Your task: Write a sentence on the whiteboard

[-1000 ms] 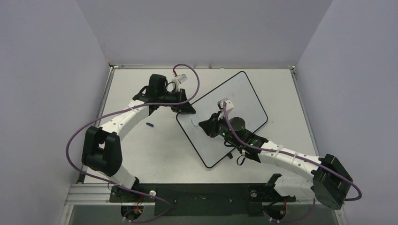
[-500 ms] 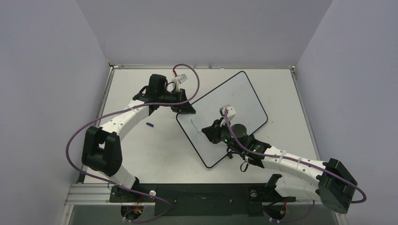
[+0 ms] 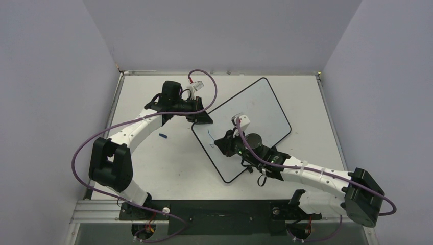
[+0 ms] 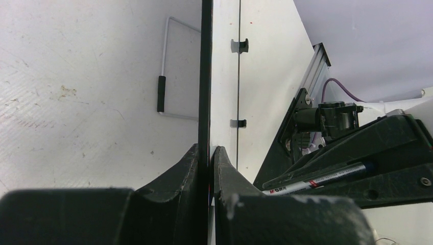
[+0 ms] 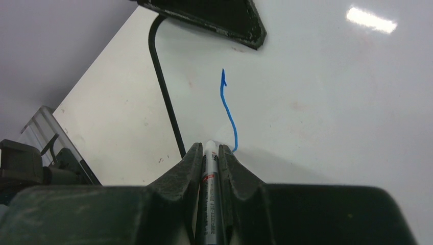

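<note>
The whiteboard (image 3: 263, 99) lies tilted on the table, white with a thin black border. My left gripper (image 3: 203, 119) is shut on its far-left edge, which the left wrist view shows edge-on (image 4: 206, 76) between the fingers (image 4: 207, 152). My right gripper (image 3: 219, 143) is shut on a marker (image 5: 209, 176), whose tip touches the board (image 5: 332, 102) near its left border. Of the sentence, only one curved blue stroke (image 5: 227, 109) shows, also seen from above (image 3: 210, 138). The marker also shows in the left wrist view (image 4: 316, 179).
A small blue marker cap (image 3: 163, 136) lies on the table left of the board. A wire stand with a black grip (image 4: 162, 94) shows beside the board's edge. Grey walls enclose the table on three sides.
My right gripper drew the marker toward the near edge of the board and then slightly left. A blue stroke has appeared and lengthened. The left arm has not moved.
</note>
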Motion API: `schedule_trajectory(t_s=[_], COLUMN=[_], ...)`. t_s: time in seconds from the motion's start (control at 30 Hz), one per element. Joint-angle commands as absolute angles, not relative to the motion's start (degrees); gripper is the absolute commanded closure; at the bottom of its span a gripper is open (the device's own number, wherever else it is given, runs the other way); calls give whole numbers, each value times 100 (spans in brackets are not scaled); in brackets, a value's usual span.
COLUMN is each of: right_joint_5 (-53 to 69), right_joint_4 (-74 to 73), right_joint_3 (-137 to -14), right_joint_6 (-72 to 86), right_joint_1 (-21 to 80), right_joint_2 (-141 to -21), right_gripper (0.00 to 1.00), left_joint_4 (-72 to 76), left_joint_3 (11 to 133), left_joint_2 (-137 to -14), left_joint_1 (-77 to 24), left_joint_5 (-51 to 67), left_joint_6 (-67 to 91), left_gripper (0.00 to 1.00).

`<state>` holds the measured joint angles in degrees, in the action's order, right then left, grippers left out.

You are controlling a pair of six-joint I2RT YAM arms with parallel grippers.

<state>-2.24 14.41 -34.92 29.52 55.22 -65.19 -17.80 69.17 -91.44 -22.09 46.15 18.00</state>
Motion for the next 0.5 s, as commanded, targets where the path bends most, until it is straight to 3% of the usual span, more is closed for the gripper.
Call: schedule_trajectory(t_s=[0.0,0.47], right_joint_5=[-477,-585], right_joint_4=[1390,925], right_joint_3=[-4160,-5316], right_joint_6=[2730,2268], right_joint_1=[5551,5549], right_joint_2=[-6742,-6946], right_gripper=[100,100], left_joint_4=[-1942,-1922], left_joint_3=[7006,6979], left_joint_2=[-9052,-9022], left_joint_1=[-2310,-2312], left_joint_5=[3850,3869], left_joint_6=[1248,1256], left_gripper=[100,100])
